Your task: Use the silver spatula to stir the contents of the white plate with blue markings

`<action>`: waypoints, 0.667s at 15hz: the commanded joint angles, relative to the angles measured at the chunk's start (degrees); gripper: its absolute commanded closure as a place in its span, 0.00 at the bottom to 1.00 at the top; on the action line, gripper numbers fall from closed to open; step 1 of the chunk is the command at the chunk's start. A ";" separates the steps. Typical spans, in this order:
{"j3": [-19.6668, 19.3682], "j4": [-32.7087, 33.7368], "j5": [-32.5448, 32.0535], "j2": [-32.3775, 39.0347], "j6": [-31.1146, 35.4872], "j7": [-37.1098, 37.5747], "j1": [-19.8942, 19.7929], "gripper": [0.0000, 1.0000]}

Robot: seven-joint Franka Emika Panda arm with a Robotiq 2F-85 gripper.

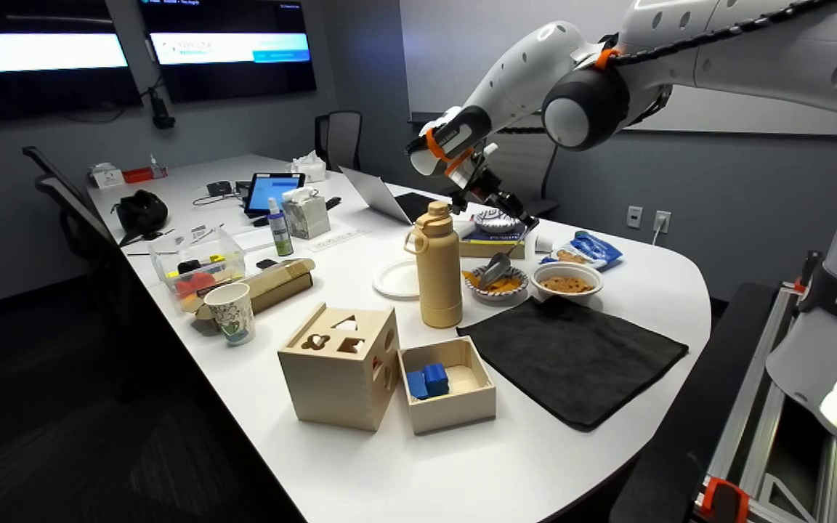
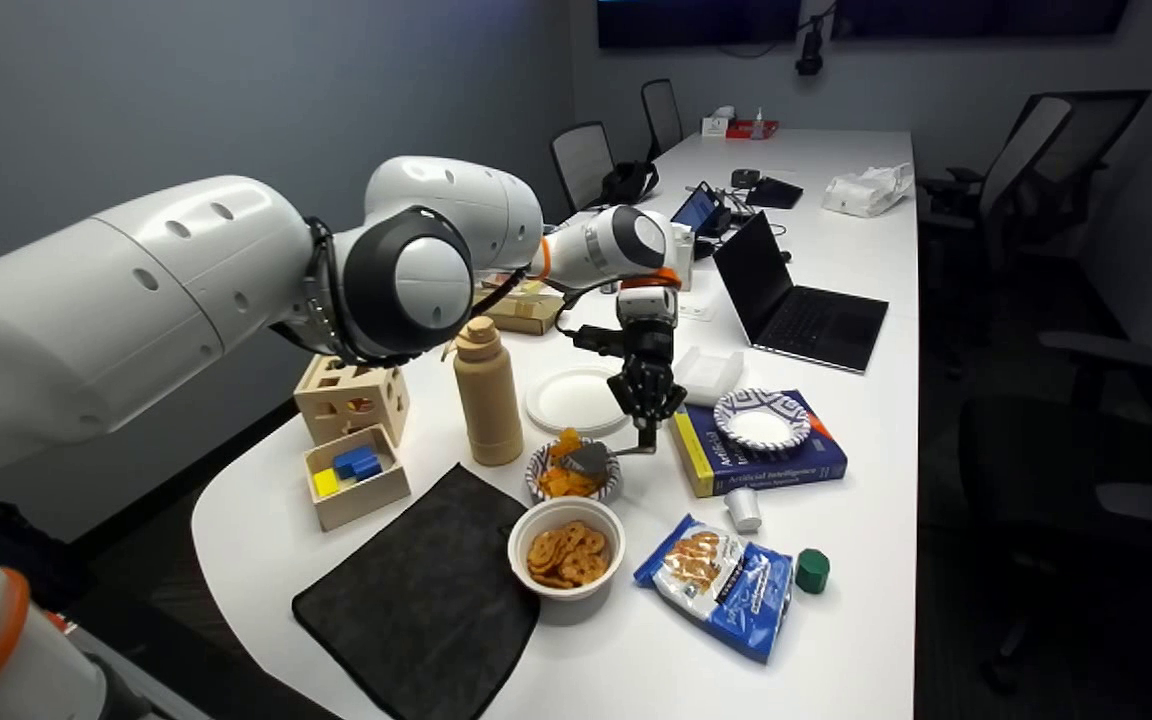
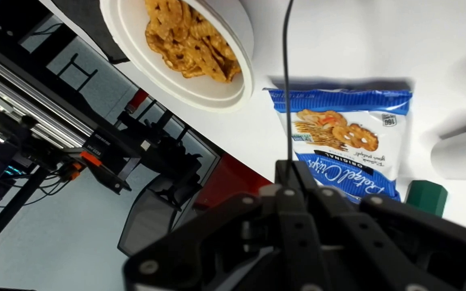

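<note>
The black two-fingered claw (image 3: pixel 291 167) is clamped tight on the slim handle of the long silver metal spatula (image 1: pixel 495 269), whose blade slants down over orange chips (image 2: pixel 568 484) in the small round white dish (image 1: pixel 495 294) with blue rim markings. The dish stands toward the rounded end of the white table (image 1: pixel 418 479), between the tan cylindrical bottle (image 2: pixel 491 405) and the round white bowl (image 2: pixel 568 590) of brown pretzel crisps (image 2: pixel 568 555).

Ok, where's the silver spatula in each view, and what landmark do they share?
In an exterior view: silver spatula right of centre, at mid-height.
In an exterior view: silver spatula just below centre.
In the wrist view: silver spatula as a thin dark line from the top edge to the gripper.
Shared landmark: white pretzel bowl, visible in all three.
</note>
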 commanded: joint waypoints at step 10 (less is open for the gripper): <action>-7.58 3.51 -1.97 3.12 -7.29 5.38 2.50 0.99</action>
